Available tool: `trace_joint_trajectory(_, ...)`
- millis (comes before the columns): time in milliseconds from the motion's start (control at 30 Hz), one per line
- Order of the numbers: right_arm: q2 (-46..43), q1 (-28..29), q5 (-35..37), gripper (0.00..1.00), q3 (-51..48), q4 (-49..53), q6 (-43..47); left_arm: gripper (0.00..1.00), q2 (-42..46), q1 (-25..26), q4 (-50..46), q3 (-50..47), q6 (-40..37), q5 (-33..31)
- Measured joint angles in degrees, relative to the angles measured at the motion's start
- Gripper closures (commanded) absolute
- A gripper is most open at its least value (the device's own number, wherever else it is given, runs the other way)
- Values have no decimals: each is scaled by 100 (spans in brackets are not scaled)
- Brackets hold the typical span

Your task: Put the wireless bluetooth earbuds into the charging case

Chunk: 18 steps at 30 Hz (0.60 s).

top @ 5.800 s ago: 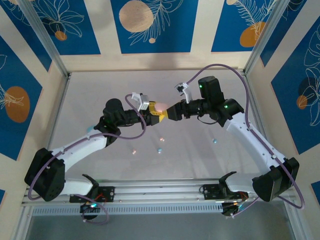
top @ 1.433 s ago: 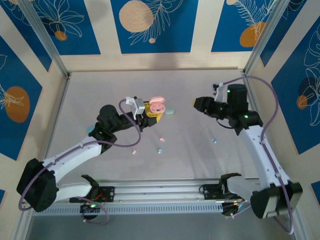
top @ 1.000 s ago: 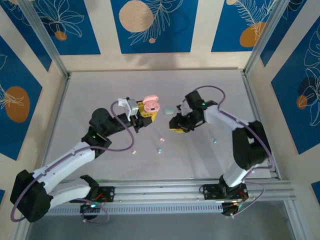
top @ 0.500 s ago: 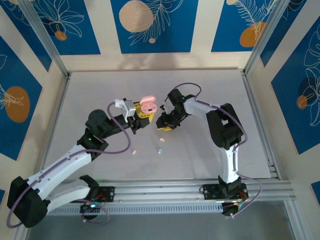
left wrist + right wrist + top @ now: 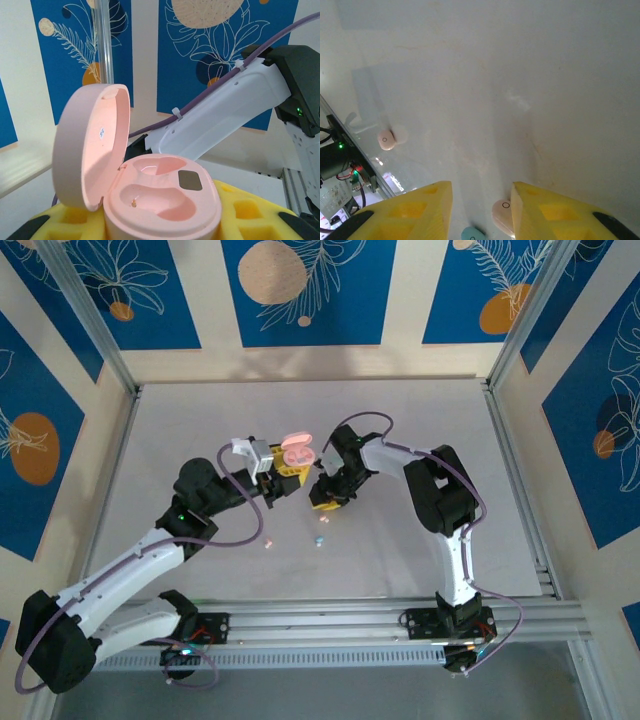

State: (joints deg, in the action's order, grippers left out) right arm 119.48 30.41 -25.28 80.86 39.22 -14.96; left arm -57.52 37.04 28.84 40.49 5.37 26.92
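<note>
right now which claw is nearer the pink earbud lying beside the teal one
Right. The right claw hangs open just over the pink earbud and teal earbud; the left claw is farther off, gripping the open pink case.

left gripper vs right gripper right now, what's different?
Grip: the left gripper is shut on the pink case, whose lid stands open; the right gripper is open and holds nothing.
Pose: the left gripper points roughly level, toward the wall; the right gripper points down at the table, with a pink earbud lying just inside one finger.
Shared: both have yellow finger pads.
</note>
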Motion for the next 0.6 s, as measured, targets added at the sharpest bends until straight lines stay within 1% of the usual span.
trace_joint_trajectory(300,-52,13,-44,63,-264,46,-2,71,-26,0,15,0,2,0)
trace_joint_trajectory(600,-358,39,-205,65,-826,0,-70,71,-96,0,26,0,7,2)
